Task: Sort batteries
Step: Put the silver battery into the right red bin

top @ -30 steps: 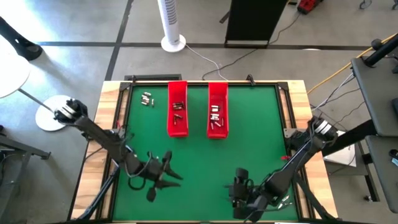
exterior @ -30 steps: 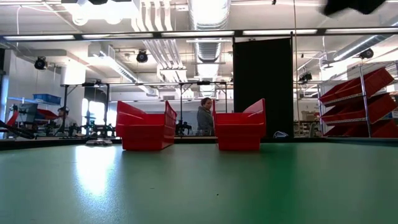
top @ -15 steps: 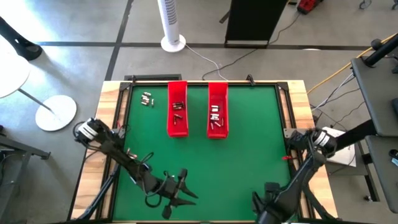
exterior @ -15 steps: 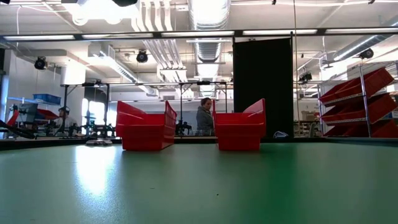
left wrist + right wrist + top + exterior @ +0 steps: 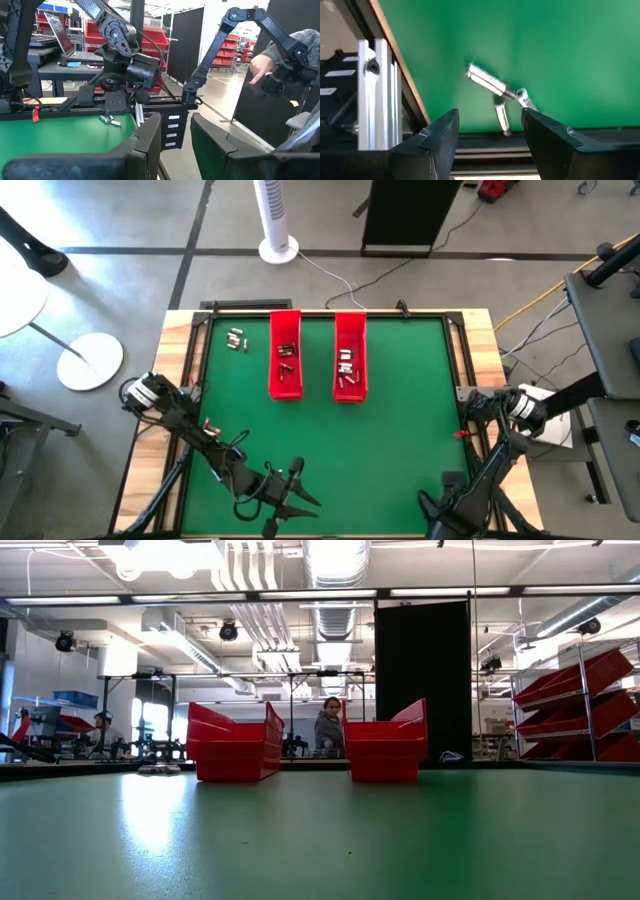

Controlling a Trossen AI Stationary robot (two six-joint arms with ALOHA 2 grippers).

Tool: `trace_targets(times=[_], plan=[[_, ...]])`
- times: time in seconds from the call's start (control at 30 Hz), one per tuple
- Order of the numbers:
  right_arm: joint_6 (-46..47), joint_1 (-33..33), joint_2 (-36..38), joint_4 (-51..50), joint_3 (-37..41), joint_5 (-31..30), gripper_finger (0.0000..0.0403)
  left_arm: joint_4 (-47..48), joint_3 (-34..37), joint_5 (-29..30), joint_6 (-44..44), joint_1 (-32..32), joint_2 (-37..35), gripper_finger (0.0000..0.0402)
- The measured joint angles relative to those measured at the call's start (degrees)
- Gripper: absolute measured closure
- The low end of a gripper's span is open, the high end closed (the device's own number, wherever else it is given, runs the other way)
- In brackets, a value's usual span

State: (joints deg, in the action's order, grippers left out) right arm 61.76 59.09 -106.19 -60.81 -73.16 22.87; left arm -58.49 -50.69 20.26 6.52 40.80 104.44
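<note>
A small cluster of silvery batteries [image 5: 496, 93] lies on the green mat close to the table's edge, just ahead of my right gripper [image 5: 490, 134], which is open and touches nothing. In the left wrist view the same batteries [image 5: 110, 120] lie under the right arm's wrist. In the high view my right gripper [image 5: 437, 512] is at the near edge, right of centre. My left gripper [image 5: 283, 502] is open at the near edge, left of centre, and empty [image 5: 175, 145]. More batteries [image 5: 237, 338] lie at the far left of the mat, and others lie inside both red trays.
Two long red trays, the left tray [image 5: 285, 355] and the right tray [image 5: 349, 356], stand side by side at the far middle of the mat [image 5: 233, 745] [image 5: 385, 745]. A wooden rim and metal rail [image 5: 375, 85] border the mat. A person's hand [image 5: 260, 70] shows beyond the table.
Both arms have drawn back toward the table's near edge. The left gripper has moved near and somewhat right. The right gripper has moved near and right, over the batteries at the near right. Most of this happened in the first half second. Nothing on the table has moved.
</note>
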Motion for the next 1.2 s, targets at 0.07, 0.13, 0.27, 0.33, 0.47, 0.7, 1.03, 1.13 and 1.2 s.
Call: trace_targets(times=[0.07, 0.13, 0.27, 0.33, 0.47, 0.7, 1.03, 1.13, 1.2], plan=[[-1.13, -0.01, -0.34, -0.06, -0.12, -1.41, 0.0193, 0.03, 0.19, 0.15, -0.02, -0.01, -0.02, 0.0315], [-1.78, 0.02, -0.74, -0.1, 0.11, -2.85, 0.0193, 0.11, 0.42, 0.16, -0.17, -0.09, 0.0, 0.0315], [-3.32, 0.06, -0.88, 0.11, 0.96, -3.91, 0.0195, 0.2, 0.64, 0.24, -1.85, -0.2, -0.02, 0.0315], [-3.91, 0.04, -0.88, 0.22, 1.51, -3.93, 0.0201, 0.23, 0.69, 0.23, -2.51, -0.2, -0.04, 0.0315], [-4.33, 0.04, -0.88, 3.44, 2.49, -3.93, 0.0221, 0.29, 1.06, 0.25, -4.22, -0.2, -0.51, 0.0315], [-3.25, 0.0, -0.77, 8.52, 4.7, -3.94, 0.0269, 0.41, 3.84, 0.25, -6.0, -0.2, -3.83, 0.0315], [-2.96, -1.69, -0.68, 8.74, 4.97, -6.44, 0.0349, 0.03, 9.03, 0.36, -4.4, 0.05, -9.07, 0.0315], [-4.24, -2.97, -0.68, 9.1, 4.71, -6.55, 0.0371, 0.18, 9.74, 0.32, -4.3, 0.09, -8.99, 0.0315], [-5.67, -4.08, -0.75, 9.83, 3.89, -7.73, 0.0381, 0.21, 10.03, 0.32, -4.01, 0.09, -8.79, 0.0315]])
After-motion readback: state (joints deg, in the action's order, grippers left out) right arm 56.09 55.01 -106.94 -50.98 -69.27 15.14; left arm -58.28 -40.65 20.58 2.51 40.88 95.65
